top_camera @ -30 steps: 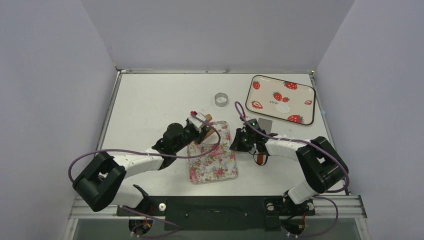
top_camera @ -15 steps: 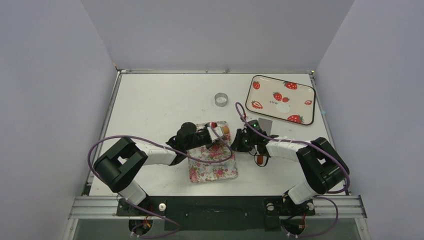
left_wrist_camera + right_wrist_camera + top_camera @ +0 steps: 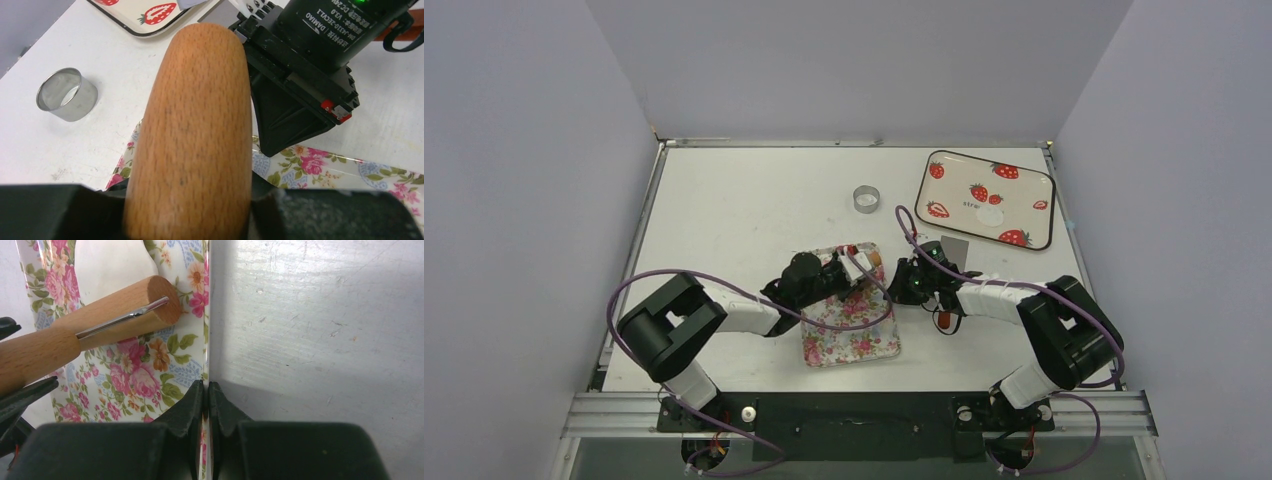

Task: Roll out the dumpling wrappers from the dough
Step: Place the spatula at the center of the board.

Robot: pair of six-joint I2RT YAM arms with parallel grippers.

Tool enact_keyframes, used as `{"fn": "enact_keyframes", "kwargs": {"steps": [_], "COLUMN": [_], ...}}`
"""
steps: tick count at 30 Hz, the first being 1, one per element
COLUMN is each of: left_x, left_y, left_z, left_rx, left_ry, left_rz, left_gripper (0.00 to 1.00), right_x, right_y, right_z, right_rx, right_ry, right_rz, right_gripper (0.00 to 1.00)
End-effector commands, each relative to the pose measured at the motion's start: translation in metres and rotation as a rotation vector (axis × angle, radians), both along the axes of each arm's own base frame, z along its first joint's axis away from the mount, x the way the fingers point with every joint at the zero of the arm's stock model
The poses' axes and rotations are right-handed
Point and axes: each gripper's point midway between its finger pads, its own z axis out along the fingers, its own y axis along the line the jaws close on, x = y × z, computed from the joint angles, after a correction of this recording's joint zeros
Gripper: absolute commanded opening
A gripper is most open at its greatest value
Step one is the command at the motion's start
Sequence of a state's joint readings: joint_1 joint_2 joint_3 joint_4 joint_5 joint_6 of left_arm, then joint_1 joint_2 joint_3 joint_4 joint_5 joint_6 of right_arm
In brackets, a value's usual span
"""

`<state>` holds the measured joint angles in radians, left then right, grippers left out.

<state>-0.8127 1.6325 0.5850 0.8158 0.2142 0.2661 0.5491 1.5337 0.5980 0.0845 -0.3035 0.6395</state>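
Note:
My left gripper (image 3: 856, 268) is shut on a brown wooden roller (image 3: 200, 100), which lies low across the far end of the floral tray (image 3: 854, 345). In the right wrist view the roller (image 3: 100, 320) rests on the tray beside a flattened white patch of dough (image 3: 110, 265). My right gripper (image 3: 206, 387) is shut on the floral tray's right rim (image 3: 207, 340), close to the roller's tip. One thin white dumpling wrapper (image 3: 990, 215) lies on the strawberry tray (image 3: 1052, 210) at the far right.
A hollow silver metal ring (image 3: 865, 198) stands on the table beyond the floral tray. A spatula with a shiny blade (image 3: 955, 250) and red handle (image 3: 944, 320) lies under my right arm. Grey walls enclose the table on three sides.
My left arm has swung right, carrying the roller from the tray's far-left corner across its far end toward the right gripper. The right gripper has kept its hold on the rim.

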Motion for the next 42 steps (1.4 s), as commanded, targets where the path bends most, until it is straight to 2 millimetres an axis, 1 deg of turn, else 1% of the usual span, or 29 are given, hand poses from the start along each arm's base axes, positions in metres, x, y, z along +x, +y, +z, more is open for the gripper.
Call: {"fn": "enact_keyframes", "kwargs": {"steps": [1, 3, 5, 6, 10, 12, 14, 15, 16, 17, 18, 19, 20, 21, 22, 23, 24, 25, 26, 27, 28, 29, 30, 31, 32, 34, 36, 39, 42], "left_x": [-0.022, -0.029, -0.032, -0.032, -0.037, -0.04, -0.039, -0.035, -0.036, -0.031, -0.031, -0.032, -0.033, -0.037, -0.035, -0.038, -0.031, -0.03, -0.019, -0.015, -0.001, 0.008, 0.021, 0.028, 0.04, 0.05, 0.053, 0.051, 0.048], "left_y": [0.012, 0.016, 0.021, 0.027, 0.036, 0.036, 0.033, 0.028, 0.028, 0.02, 0.02, 0.013, 0.013, 0.009, 0.011, 0.009, 0.014, 0.014, 0.02, 0.021, 0.026, 0.029, 0.032, 0.033, 0.034, 0.032, 0.027, 0.02, 0.019], "left_z": [-0.049, -0.061, -0.068, -0.073, -0.079, -0.076, -0.064, -0.046, -0.043, -0.014, 0.002, 0.021, 0.044, 0.06, 0.082, 0.094, 0.107, 0.115, 0.118, 0.119, 0.116, 0.115, 0.109, 0.11, 0.105, 0.094, 0.087, 0.077, 0.061], "left_rx": [0.038, 0.043, 0.05, 0.059, 0.073, 0.073, 0.08, 0.072, 0.096, 0.059, 0.049, 0.019, -0.02, -0.05, -0.096, -0.127, -0.163, -0.181, -0.19, -0.192, -0.178, -0.172, -0.16, -0.159, -0.15, -0.135, -0.13, -0.119, -0.097], "left_ry": [0.194, 0.264, 0.294, 0.298, 0.312, 0.291, 0.231, 0.164, 0.158, 0.105, 0.094, 0.071, 0.039, 0.015, -0.02, -0.033, -0.048, -0.056, -0.067, -0.078, -0.105, -0.122, -0.15, -0.167, -0.179, -0.177, -0.189, -0.184, -0.172], "left_rz": [0.072, 0.098, 0.124, 0.146, 0.166, 0.15, 0.128, 0.116, 0.11, 0.092, 0.085, 0.049, 0.032, -0.018, -0.029, -0.059, -0.048, -0.067, -0.046, -0.049, -0.024, -0.009, 0.012, 0.021, 0.036, 0.033, 0.005, -0.032, -0.043], "left_gripper": [0.0, 0.0, 0.0, 0.0, 0.0, 0.0, 0.0, 0.0, 0.0, 0.0, 0.0, 0.0, 0.0, 0.0, 0.0, 0.0, 0.0, 0.0, 0.0, 0.0, 0.0, 0.0, 0.0, 0.0, 0.0, 0.0, 0.0, 0.0, 0.0], "right_x": [-0.028, -0.028, -0.028, -0.028, -0.029, -0.029, -0.029, -0.03, -0.03, -0.031, -0.031, -0.032, -0.032, -0.032, -0.033, -0.033, -0.034, -0.034, -0.035, -0.035, -0.035, -0.035, -0.034, -0.033, -0.033, -0.033, -0.035, -0.039, -0.039], "right_y": [-0.027, -0.028, -0.029, -0.03, -0.031, -0.031, -0.031, -0.031, -0.031, -0.032, -0.032, -0.033, -0.034, -0.034, -0.034, -0.034, -0.034, -0.033, -0.032, -0.033, -0.032, -0.032, -0.032, -0.031, -0.031, -0.03, -0.03, -0.032, -0.033], "right_z": [-0.03, -0.029, -0.028, -0.028, -0.03, -0.03, -0.029, -0.03, -0.03, -0.03, -0.031, -0.031, -0.032, -0.033, -0.033, -0.034, -0.034, -0.036, -0.036, -0.038, -0.037, -0.037, -0.037, -0.037, -0.037, -0.039, -0.041, -0.045, -0.043], "right_rx": [-0.115, -0.113, -0.111, -0.113, -0.117, -0.115, -0.114, -0.114, -0.117, -0.119, -0.122, -0.125, -0.13, -0.131, -0.131, -0.131, -0.128, -0.129, -0.127, -0.129, -0.128, -0.127, -0.126, -0.127, -0.129, -0.127, -0.13, -0.134, -0.135], "right_ry": [0.117, 0.114, 0.111, 0.112, 0.12, 0.12, 0.117, 0.119, 0.12, 0.122, 0.123, 0.125, 0.126, 0.127, 0.127, 0.129, 0.132, 0.136, 0.139, 0.144, 0.144, 0.141, 0.139, 0.137, 0.139, 0.145, 0.155, 0.17, 0.168], "right_rz": [-0.004, -0.012, -0.016, -0.017, -0.019, -0.018, -0.019, -0.02, -0.019, -0.017, -0.018, -0.02, -0.02, -0.02, -0.019, -0.018, -0.014, -0.011, -0.006, -0.003, -0.001, 0.001, 0.002, 0.004, 0.005, 0.01, 0.017, 0.019, 0.015], "right_gripper": [0.0, 0.0, 0.0, 0.0, 0.0, 0.0, 0.0, 0.0, 0.0, 0.0, 0.0, 0.0, 0.0, 0.0, 0.0, 0.0, 0.0, 0.0, 0.0, 0.0, 0.0, 0.0, 0.0, 0.0, 0.0, 0.0, 0.0, 0.0, 0.0]}}
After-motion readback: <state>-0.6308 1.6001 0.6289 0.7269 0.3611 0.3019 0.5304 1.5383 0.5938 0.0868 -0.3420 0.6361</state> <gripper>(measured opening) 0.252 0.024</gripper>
